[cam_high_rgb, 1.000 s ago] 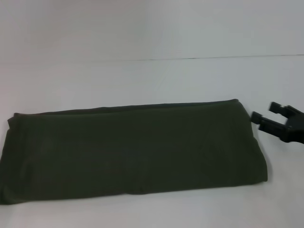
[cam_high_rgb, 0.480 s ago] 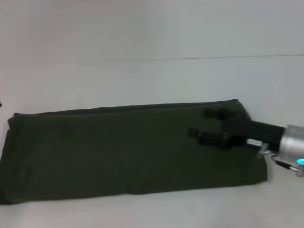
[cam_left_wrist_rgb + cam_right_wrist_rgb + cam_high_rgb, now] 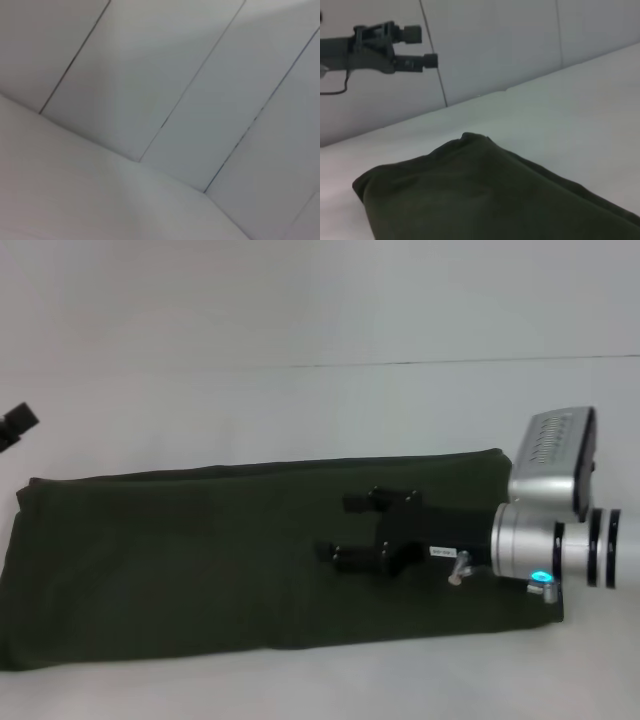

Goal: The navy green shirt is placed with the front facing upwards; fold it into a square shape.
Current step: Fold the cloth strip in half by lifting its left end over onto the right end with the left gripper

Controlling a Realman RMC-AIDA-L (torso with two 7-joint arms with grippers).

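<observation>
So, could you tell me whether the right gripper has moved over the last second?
Yes. The right gripper has travelled toward the robot's left, from beyond the right end of the navy green shirt to above its middle, fingers open.

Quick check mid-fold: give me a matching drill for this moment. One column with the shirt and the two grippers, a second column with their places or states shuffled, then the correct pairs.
Column one:
1. shirt
2. right gripper
3. left gripper
4. table

Column two:
A. at the left edge of the head view, off the cloth
B. white and bare behind the cloth
C. folded into a long dark green band
D. jaws open, over the right half of the cloth

Pairs: 1-C, 2-D, 3-A, 4-B
</observation>
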